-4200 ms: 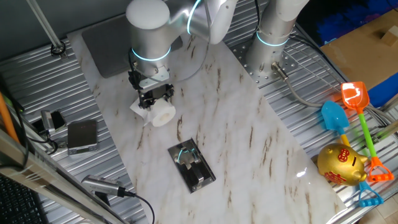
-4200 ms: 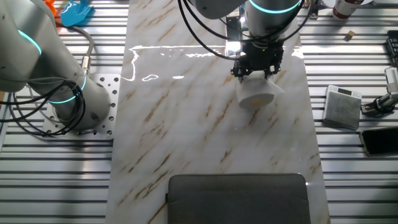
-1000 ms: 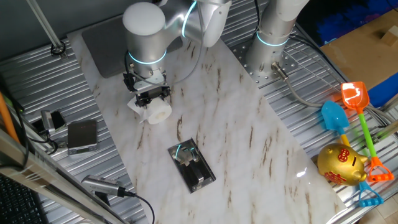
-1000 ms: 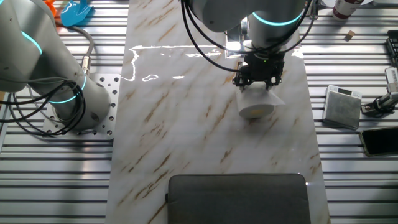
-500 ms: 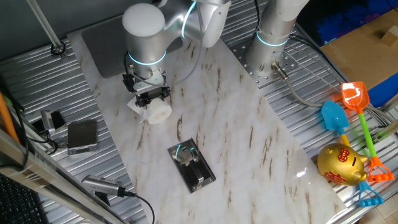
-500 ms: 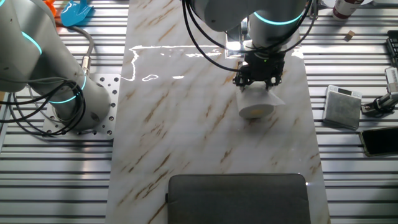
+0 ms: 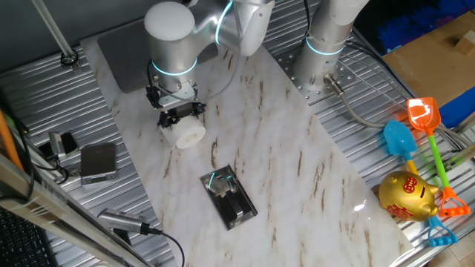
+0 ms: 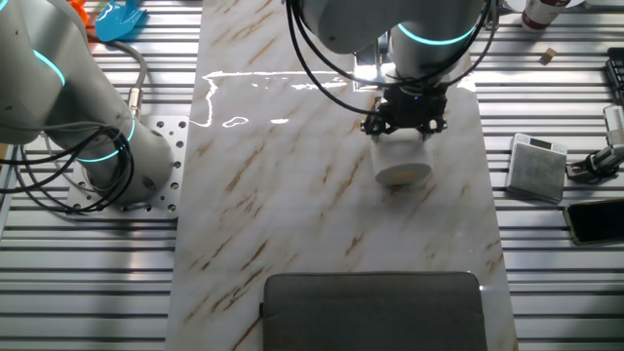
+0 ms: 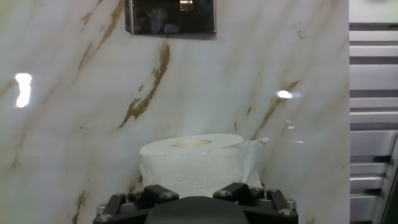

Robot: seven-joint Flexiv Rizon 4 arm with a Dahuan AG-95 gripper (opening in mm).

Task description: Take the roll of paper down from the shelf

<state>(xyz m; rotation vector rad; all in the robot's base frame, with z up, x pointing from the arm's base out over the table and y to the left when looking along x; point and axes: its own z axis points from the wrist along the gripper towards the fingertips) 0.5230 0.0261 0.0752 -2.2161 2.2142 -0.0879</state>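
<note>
The white roll of paper point(image 7: 187, 133) is held on its side above the marble table point(image 7: 297, 163), apart from the shelf point(image 7: 228, 197), a black holder with a silver rim lying nearer the table's front. My gripper point(image 7: 180, 116) is right above and behind the roll, its jaws spread and holding the paper. In the other fixed view the gripper point(image 8: 404, 125) sits over the roll point(image 8: 402, 166). The hand view shows the roll point(image 9: 189, 165) close in front, with a loose flap at its right, and the shelf point(image 9: 170, 17) beyond it at the top.
A large grey pad point(image 7: 126, 48) lies at the table's far end. A small grey box point(image 7: 98, 162) with a cable sits off the table's left side. A second arm's base point(image 7: 326, 44) stands at the back right. Plastic toys point(image 7: 419, 141) and a gold piggy bank point(image 7: 407, 195) lie to the right.
The jaws have spread slightly wider around the roll. The loose paper flap that stuck out beside the gripper no longer shows in the fixed views. The roll stays put.
</note>
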